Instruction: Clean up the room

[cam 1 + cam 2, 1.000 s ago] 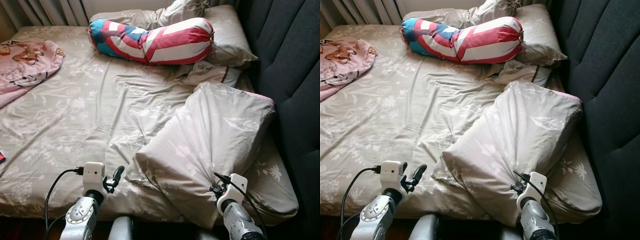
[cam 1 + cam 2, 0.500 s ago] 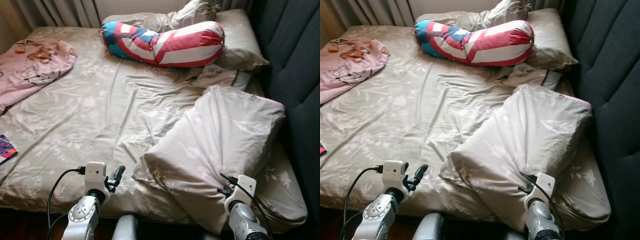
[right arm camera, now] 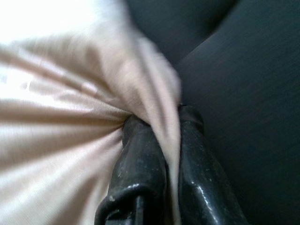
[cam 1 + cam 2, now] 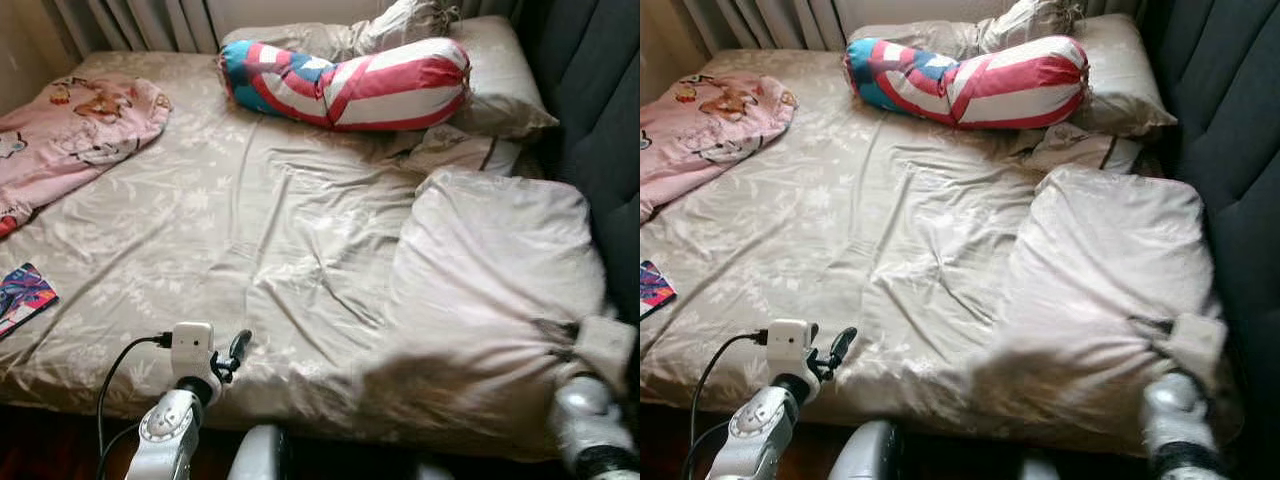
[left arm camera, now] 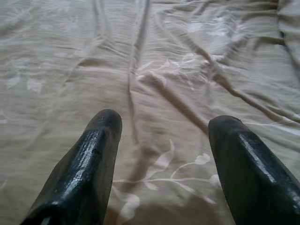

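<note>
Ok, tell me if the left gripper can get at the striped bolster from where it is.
Probably not. The left gripper hangs open over the near edge of the bed, while the striped bolster lies at the far side by the pillows. Nothing blocks the way, only bare sheet, but it looks beyond reach without stepping around.

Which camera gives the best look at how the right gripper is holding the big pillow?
The right wrist view: the right gripper pinches a fold of the big pillow between its fingers. Both eye views show the whole pillow but blur the grip.
</note>
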Controlling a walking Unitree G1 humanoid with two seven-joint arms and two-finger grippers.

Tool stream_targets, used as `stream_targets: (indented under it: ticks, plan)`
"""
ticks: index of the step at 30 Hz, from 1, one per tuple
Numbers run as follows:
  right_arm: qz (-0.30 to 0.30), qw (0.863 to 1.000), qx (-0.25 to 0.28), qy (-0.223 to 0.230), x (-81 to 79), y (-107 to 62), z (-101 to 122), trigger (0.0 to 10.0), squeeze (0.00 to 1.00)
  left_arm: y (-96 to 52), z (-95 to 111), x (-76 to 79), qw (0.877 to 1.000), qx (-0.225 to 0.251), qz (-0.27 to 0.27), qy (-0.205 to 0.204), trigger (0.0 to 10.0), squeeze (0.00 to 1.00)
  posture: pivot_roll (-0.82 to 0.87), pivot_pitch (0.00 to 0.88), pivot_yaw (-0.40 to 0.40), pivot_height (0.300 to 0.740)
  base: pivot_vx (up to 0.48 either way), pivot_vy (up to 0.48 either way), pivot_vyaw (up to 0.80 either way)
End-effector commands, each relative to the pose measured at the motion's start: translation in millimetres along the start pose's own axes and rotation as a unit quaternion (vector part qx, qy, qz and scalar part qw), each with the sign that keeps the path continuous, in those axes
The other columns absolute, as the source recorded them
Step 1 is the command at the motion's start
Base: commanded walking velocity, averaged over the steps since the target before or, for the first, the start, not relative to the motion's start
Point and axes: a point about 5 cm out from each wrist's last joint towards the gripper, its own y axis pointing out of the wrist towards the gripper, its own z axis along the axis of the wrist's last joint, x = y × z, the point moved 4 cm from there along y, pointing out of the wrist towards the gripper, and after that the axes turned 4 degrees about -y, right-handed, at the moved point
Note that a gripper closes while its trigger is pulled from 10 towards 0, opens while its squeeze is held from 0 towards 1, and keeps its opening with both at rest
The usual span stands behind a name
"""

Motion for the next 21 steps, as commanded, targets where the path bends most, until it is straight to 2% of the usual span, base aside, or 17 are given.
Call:
stream_targets:
  ticks: [1, 5, 9, 13, 14, 15, 16, 21]
  plan:
    - [-0.063, 0.997, 0.043, 0.019, 30.1, 12.5, 32.8, 10.0, 0.0, -3.0, -6.1, -3.7, 1.0, -0.01, 0.004, 0.006, 10.0, 0.0, -0.06, 0.115, 0.007, 0.649, 0.0, 0.0, 0.0]
    - [-0.088, 0.995, 0.047, 0.01, 49.2, 20.4, 42.2, 10.0, 0.0, -3.9, -8.3, -3.5, 1.0, -0.012, 0.003, 0.006, 10.0, 0.0, -0.06, 0.116, 0.008, 0.649, 0.0, 0.0, 0.0]
    - [-0.083, 0.996, 0.041, 0.012, 47.6, 20.2, 40.6, 10.0, 0.0, -3.9, -9.0, -2.8, 1.0, -0.012, 0.002, 0.007, 10.0, 0.0, -0.06, 0.117, 0.01, 0.649, 0.0, 0.0, 0.0]
    - [-0.059, 0.998, 0.012, 0.025, 34.0, 15.3, 25.0, 10.0, 0.0, -3.5, -9.5, -2.9, 1.0, -0.015, 0.002, 0.008, 10.0, 0.0, -0.05, 0.118, 0.015, 0.649, 0.0, 0.0, 0.0]
    - [-0.054, 0.998, 0.008, 0.031, 31.1, 13.9, 21.9, 10.0, 0.6, -3.1, -9.4, -2.4, 1.0, -0.015, 0.001, 0.008, 10.0, 0.0, -0.05, 0.118, 0.015, 0.649, 0.0, 0.0, 0.0]
    - [-0.054, 0.998, 0.008, 0.031, 31.1, 13.9, 21.9, 10.0, 0.6, -3.1, -9.4, -2.4, 1.0, -0.015, 0.001, 0.008, 10.0, 0.0, -0.05, 0.118, 0.015, 0.649, 0.0, 0.0, 0.0]
    - [-0.055, 0.998, 0.004, 0.04, 30.9, 13.3, 19.7, 10.0, 1.0, -3.0, -9.4, -2.2, 1.0, -0.015, 0.001, 0.008, 10.0, 0.0, -0.05, 0.118, 0.015, 0.649, 0.0, 0.0, 0.0]
    - [-0.059, 0.997, 0.023, 0.041, 30.2, 11.4, 23.4, 10.0, 1.0, -2.4, -10.1, -1.5, 1.0, -0.016, 0.0, 0.008, 10.0, 0.0, -0.05, 0.117, 0.016, 0.649, 0.0, 0.0, 0.0]
